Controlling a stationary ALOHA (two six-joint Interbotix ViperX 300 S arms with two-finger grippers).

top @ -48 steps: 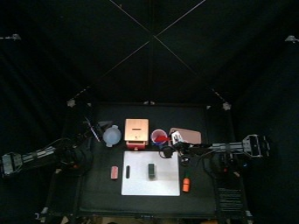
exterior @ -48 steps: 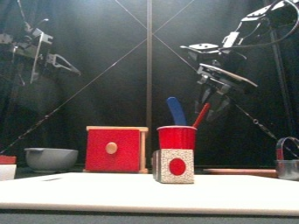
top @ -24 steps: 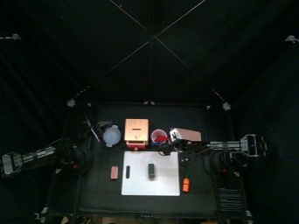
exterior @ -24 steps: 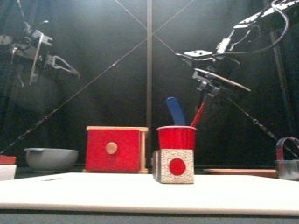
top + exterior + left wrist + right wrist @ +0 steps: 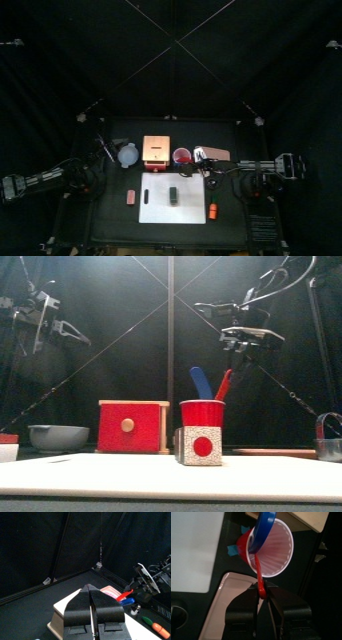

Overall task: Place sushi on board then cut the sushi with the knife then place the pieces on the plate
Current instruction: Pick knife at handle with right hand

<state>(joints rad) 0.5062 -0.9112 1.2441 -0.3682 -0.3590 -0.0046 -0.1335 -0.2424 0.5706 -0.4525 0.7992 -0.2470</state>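
Behind white board (image 5: 158, 205), right tool (image 5: 264, 595) closed tight around red knife (image 5: 225, 385), above red cup (image 5: 203, 414).

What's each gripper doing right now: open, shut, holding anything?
Left gripper: closed, holding nothing.
Right gripper: closed on the handle end of the red knife, which stands in the red cup.

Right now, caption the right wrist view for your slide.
Right hand at the red knife in the cup, blue knife alongside.
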